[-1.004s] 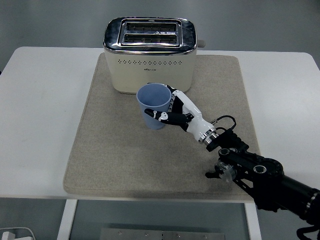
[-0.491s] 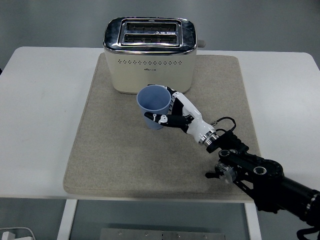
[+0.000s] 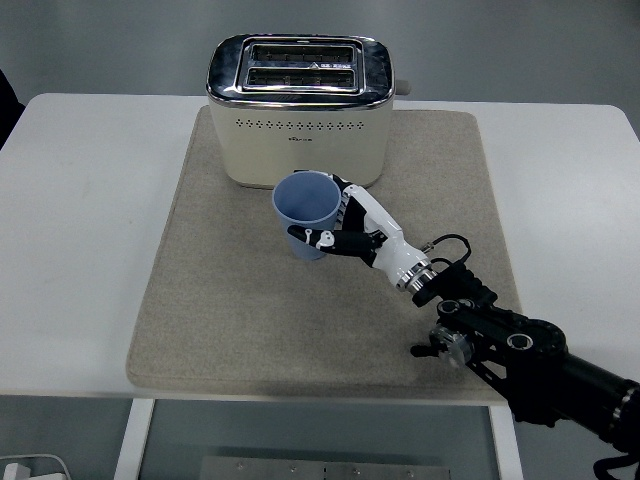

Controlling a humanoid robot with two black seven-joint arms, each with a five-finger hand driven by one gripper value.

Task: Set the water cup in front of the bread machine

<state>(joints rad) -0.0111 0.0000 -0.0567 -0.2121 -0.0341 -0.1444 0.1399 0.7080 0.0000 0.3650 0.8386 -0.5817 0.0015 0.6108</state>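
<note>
Head view: our right hand (image 3: 350,228) is wrapped around the blue water cup (image 3: 308,213), thumb on the near side and fingers on the right wall, so the mouth stays up and level. The cup sits just near of the cream toaster (image 3: 298,108), over the beige mat (image 3: 230,300) on the white table (image 3: 80,230); we can't tell whether its base touches the mat. That side grip leaves the cup's base clear for setting down. We judge placement nearly done, release pending. Left arm out of frame.

White table (image 3: 90,200), beige mat (image 3: 220,310) laid across its middle, reaching near edge; cream toaster (image 3: 298,115) at mat's far edge.
</note>
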